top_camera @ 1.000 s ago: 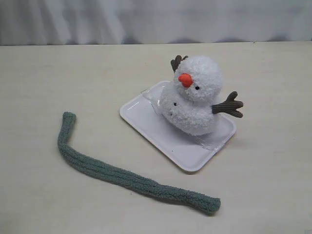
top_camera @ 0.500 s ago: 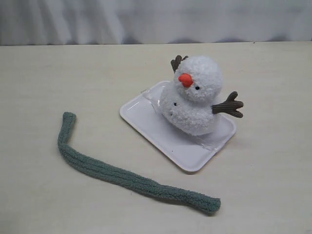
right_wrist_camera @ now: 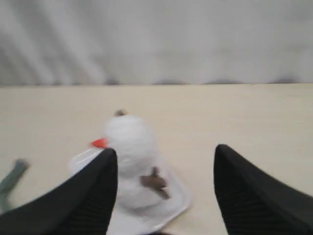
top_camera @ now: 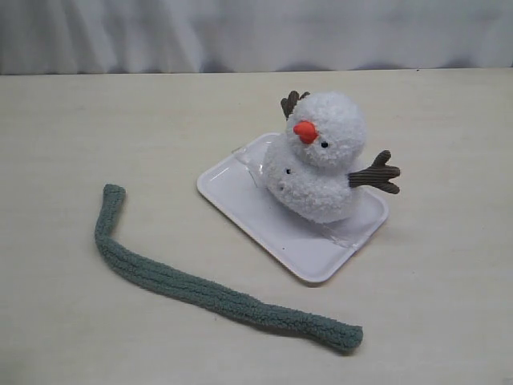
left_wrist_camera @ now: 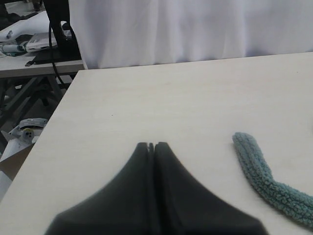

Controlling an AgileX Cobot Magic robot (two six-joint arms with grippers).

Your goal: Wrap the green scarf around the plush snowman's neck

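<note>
Pale table [top_camera: 96, 120], white curtain [top_camera: 240, 32] behind | long fuzzy grey-green scarf [top_camera: 216, 293] lies loose near-left, apart from fluffy white plush snowman [top_camera: 321, 172] on white plastic tray [top_camera: 240, 196] | left gripper [left_wrist_camera: 151, 145] closed, empty; right gripper [right_wrist_camera: 165, 149] wide open | scarf likely light, limp: pinch a rounded end.

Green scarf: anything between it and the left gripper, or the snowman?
Nothing visible. Only bare table separates the left gripper from the green scarf; toward the plush snowman, just table and the white tray's rim.

Lab: white curtain backdrop [left_wrist_camera: 186, 29], cluttered equipment bench [left_wrist_camera: 43, 67]
</note>
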